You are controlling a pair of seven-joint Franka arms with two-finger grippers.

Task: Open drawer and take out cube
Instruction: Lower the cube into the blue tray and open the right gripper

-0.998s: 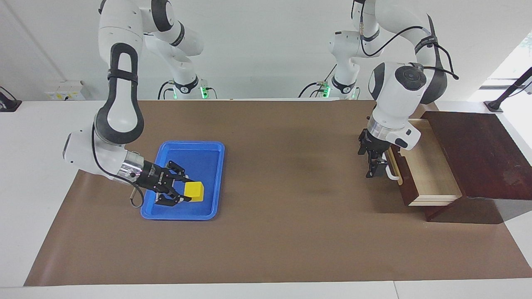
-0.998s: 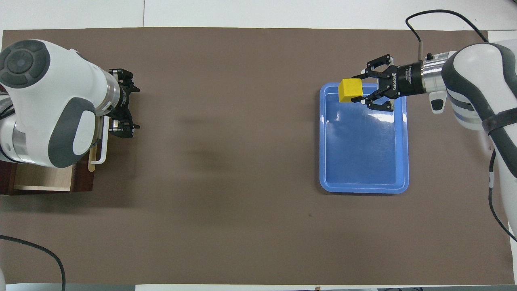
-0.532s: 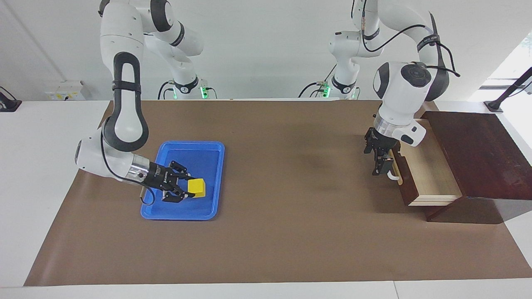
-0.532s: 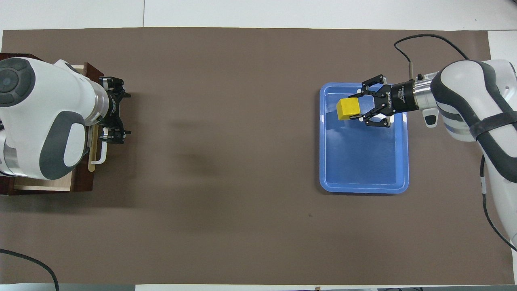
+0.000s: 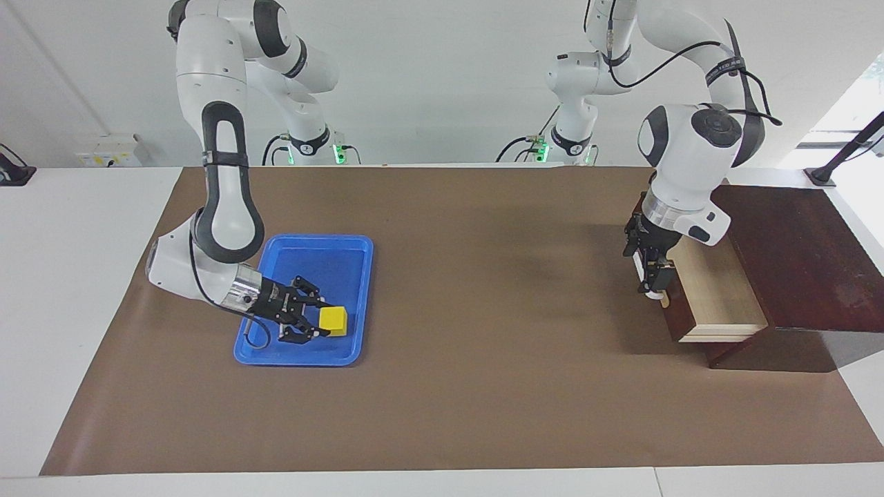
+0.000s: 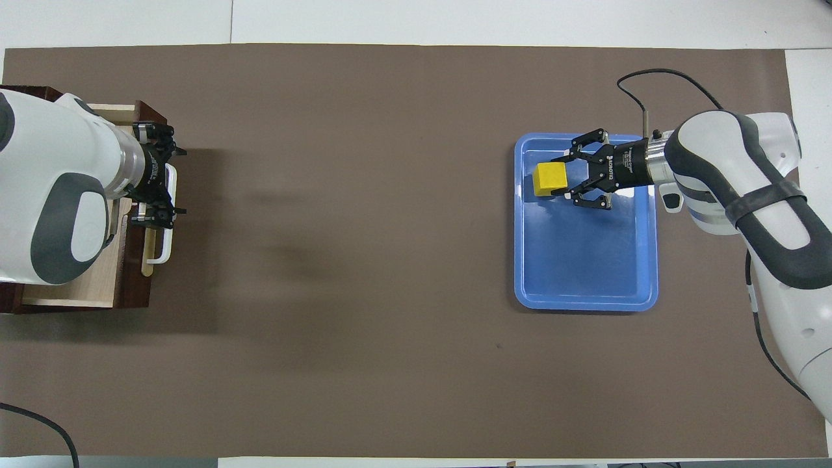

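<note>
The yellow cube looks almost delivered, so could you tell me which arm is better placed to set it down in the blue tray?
The right arm. Its gripper is shut on the yellow cube, low over the blue tray. The left gripper, open, is at the drawer handle.

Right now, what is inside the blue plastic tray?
Inside the blue plastic tray is the small yellow cube, held by the shut right hand, low at the tray's end farther from the robots. The hand covers part of the tray floor; the rest looks bare.
</note>
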